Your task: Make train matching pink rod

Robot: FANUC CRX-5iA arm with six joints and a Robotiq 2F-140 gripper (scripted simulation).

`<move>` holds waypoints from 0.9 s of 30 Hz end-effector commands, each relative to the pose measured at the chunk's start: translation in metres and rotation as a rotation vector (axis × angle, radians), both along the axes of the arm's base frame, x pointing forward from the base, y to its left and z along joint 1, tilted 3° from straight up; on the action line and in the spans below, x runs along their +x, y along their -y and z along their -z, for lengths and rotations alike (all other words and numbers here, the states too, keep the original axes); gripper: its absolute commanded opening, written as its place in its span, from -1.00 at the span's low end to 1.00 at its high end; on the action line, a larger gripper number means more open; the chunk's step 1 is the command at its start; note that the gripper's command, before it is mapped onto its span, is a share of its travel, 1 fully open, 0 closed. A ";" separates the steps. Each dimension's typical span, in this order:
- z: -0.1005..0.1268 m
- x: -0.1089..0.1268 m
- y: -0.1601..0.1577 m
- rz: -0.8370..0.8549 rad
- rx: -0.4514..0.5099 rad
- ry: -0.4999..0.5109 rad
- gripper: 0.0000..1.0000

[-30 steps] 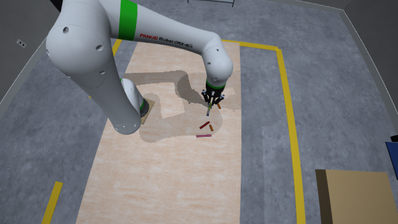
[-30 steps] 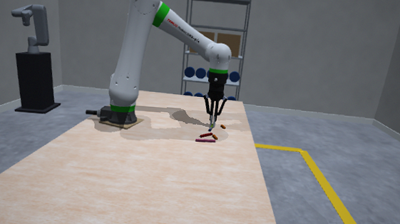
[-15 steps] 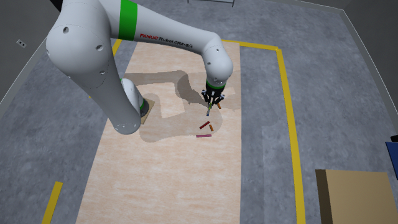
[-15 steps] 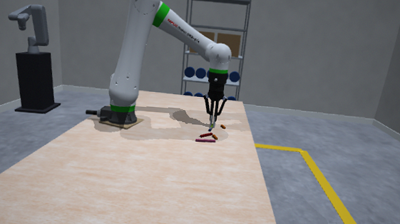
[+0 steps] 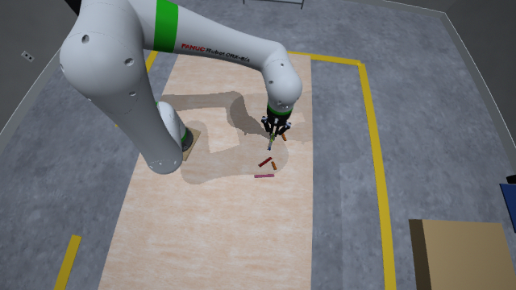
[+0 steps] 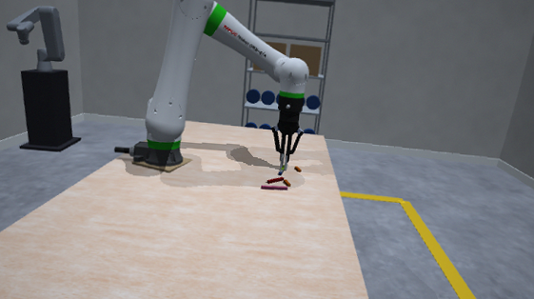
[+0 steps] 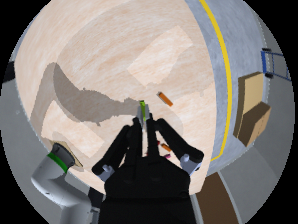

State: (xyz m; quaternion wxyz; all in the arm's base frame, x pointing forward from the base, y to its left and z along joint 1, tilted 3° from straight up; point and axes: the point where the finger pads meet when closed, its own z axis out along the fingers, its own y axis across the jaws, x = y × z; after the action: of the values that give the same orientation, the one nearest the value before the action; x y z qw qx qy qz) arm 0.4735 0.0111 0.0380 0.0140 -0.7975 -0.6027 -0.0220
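My gripper (image 5: 272,139) (image 6: 283,166) (image 7: 144,110) is shut on a thin lime rod (image 5: 272,138) (image 7: 141,104) and holds it close above the table, its tip sticking out past the fingertips. A small blue rod (image 5: 268,149) (image 6: 279,172) lies just below the fingers. An orange rod (image 5: 284,137) (image 6: 298,169) (image 7: 164,99) lies to the right of the gripper. Nearer the front lie a red rod (image 5: 264,162) (image 6: 275,180), a second orange rod (image 5: 274,165) (image 6: 286,183) touching or almost touching it, and the pink rod (image 5: 264,176) (image 6: 274,187), which lies apart from them.
The rods lie near the right edge of the wooden table (image 5: 210,225) (image 6: 203,240). The arm's base (image 6: 162,153) stands at the back left. A cardboard box (image 5: 463,254) and yellow floor lines are off the table on the right.
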 end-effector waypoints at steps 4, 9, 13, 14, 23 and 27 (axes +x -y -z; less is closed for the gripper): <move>0.000 0.000 0.000 0.000 0.000 0.000 -0.94; 0.000 0.000 0.000 0.000 0.000 0.000 -0.90; 0.000 0.000 0.000 0.000 0.000 0.000 -0.85; 0.000 0.000 0.000 0.000 0.000 0.000 -0.85; 0.000 0.000 0.000 0.000 0.000 0.000 -0.71; 0.000 0.000 0.000 0.000 0.000 0.000 -0.71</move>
State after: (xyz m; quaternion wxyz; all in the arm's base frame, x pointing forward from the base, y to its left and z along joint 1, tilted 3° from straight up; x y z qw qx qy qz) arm 0.4735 0.0111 0.0380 0.0140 -0.7975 -0.6027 -0.0220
